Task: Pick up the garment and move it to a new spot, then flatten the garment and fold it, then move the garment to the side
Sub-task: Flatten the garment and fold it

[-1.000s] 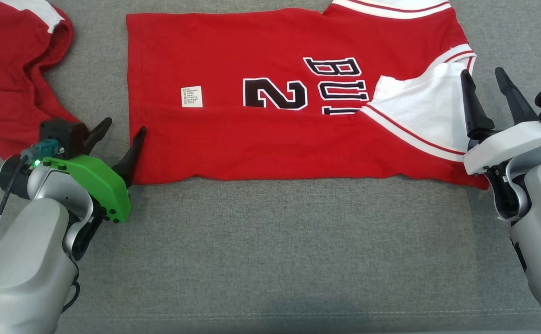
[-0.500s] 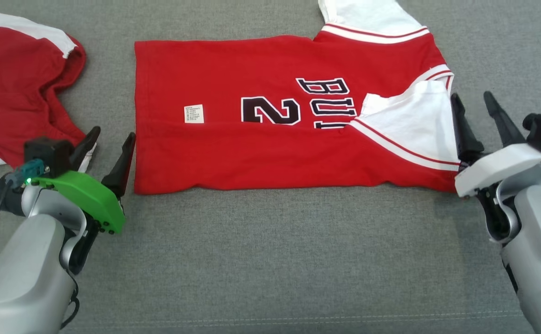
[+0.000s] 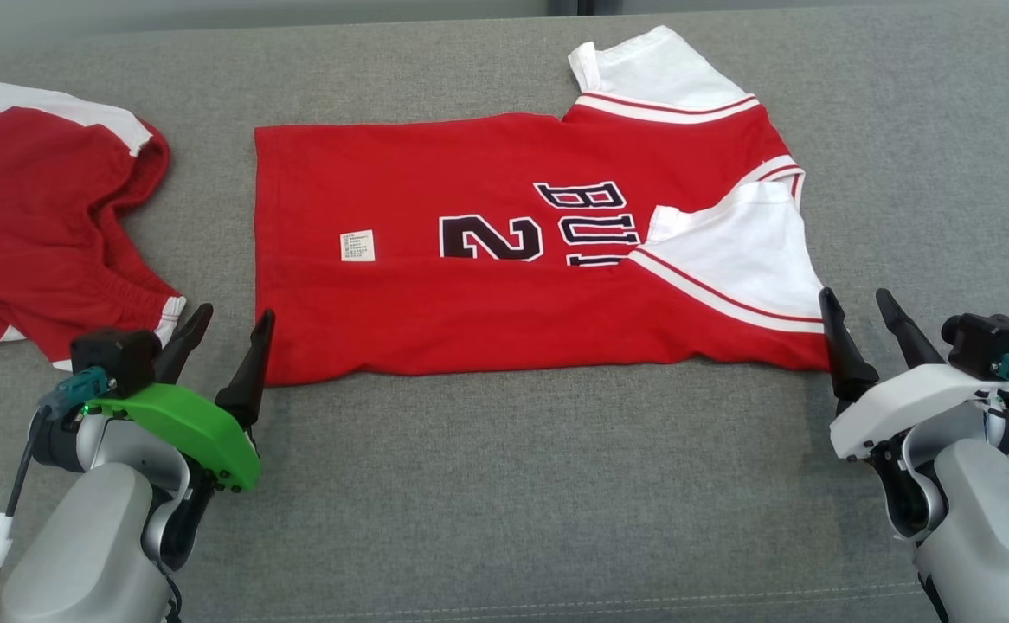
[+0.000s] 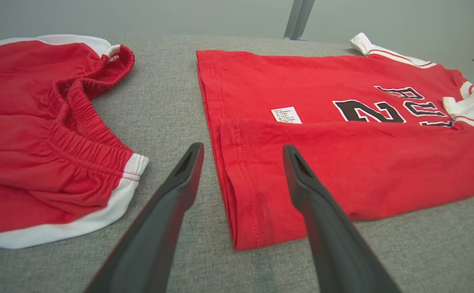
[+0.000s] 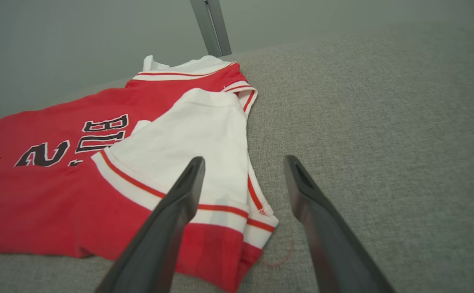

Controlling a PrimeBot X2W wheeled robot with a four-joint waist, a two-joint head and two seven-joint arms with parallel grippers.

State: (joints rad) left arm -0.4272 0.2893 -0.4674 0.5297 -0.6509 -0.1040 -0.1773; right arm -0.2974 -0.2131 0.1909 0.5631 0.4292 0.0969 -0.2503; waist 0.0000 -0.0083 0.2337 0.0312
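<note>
The garment (image 3: 487, 285) is a red jersey with white sleeves and dark lettering, lying flat on the grey cloth surface with its near long edge folded over the body. My left gripper (image 3: 232, 316) stands open at the jersey's near left corner (image 4: 245, 219), nothing between its fingers. My right gripper (image 3: 855, 298) stands open just off the near right corner (image 5: 257, 236), beside the folded-in white sleeve (image 5: 188, 142). Both hover close to the fabric without holding it.
Red shorts (image 3: 37, 234) with white trim (image 4: 38, 142) lie crumpled to the left of the jersey, close to my left gripper. Grey surface (image 3: 539, 493) stretches bare in front of the jersey and to its right (image 5: 383, 122).
The head camera has tilted, so the whole scene sits lower in view. Both grippers have drawn back toward the jersey's near corners and stay open.
</note>
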